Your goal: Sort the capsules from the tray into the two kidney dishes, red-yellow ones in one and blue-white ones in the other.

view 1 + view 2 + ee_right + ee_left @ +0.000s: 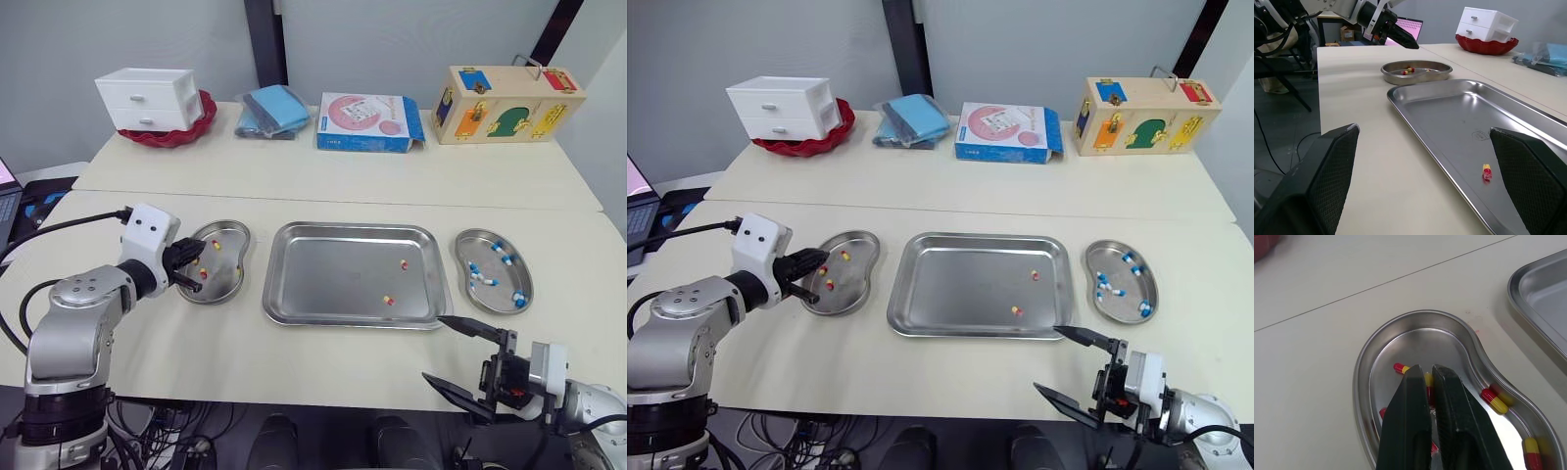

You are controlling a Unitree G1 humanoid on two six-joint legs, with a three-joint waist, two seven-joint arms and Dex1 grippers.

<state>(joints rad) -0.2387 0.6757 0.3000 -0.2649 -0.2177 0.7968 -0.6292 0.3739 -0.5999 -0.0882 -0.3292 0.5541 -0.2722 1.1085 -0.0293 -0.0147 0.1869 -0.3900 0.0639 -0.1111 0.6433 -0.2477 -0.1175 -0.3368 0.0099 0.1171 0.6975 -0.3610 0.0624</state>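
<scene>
The steel tray lies mid-table with two red-yellow capsules, one toward its right side and one nearer the front. To its left, the left kidney dish holds several red-yellow capsules. To its right, the right kidney dish holds several blue-white capsules. My left gripper hovers over the left dish with its fingers pressed close, and a red-yellow capsule shows in the slit at their tips. My right gripper hangs wide open at the table's front edge, just off the tray's front right corner, holding nothing.
Along the back of the far table stand a white drawer unit in a red bowl, folded blue cloth, a flat pink-and-blue box and a wooden latch box. A laptop sits at the far left.
</scene>
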